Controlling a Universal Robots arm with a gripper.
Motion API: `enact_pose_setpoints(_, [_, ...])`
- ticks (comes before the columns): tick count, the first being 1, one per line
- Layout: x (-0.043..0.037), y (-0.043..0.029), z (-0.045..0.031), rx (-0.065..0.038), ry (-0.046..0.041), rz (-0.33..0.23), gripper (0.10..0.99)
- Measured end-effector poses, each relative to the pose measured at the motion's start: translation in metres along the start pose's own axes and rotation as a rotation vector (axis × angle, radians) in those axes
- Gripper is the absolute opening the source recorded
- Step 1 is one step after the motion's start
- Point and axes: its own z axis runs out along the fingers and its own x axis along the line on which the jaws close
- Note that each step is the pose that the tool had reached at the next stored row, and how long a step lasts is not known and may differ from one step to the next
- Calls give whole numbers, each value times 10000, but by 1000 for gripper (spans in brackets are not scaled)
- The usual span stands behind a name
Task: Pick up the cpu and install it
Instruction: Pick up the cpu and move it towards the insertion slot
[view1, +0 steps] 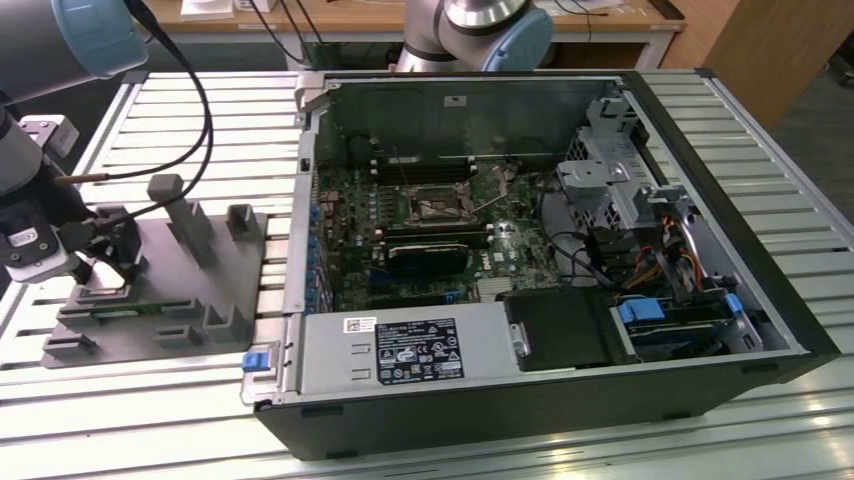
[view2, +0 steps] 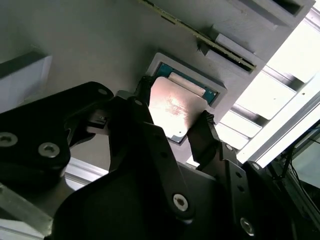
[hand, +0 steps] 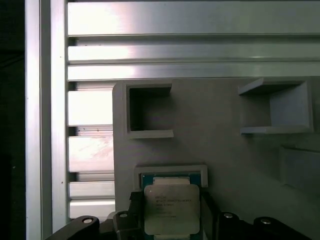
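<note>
Closely, pincer (view2: 175, 102) clasping cpu (hand: 171, 207), tray blocks (hand: 150, 132) around

Showing in both wrist views: 1 cpu (hand: 171, 207), 1 gripper (view2: 175, 107) w/ 2 fingers (view2: 142, 120). First wrist view is also showing 2 box-shaped blocks (hand: 147, 112) on 1 grey tray (hand: 215, 145). Exterior view is showing 1 open PC case (view1: 534, 410), 1 green circuit board (view1: 354, 270), 2 blue-capped arm joints (view1: 94, 40).

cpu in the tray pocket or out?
In. The cpu sits inside the raised pocket rim of the tray in both wrist views, with the gripper around it. Lifted slightly or seated flat: cannot tell.
</note>
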Motion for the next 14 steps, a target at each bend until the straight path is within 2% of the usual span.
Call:
enact_pose_setpoints(2, [0,0,-7,1,1,0,553])
enact_pose_setpoints(3, [0,0,-12,1,2,0,616])
enact_pose_setpoints(10, [0,1,-24,1,1,0,616])
enact_pose_setpoints(13, [0,1,-25,1,1,-1,600])
enact_pose_setpoints(14, [0,1,-25,2,3,0,533])
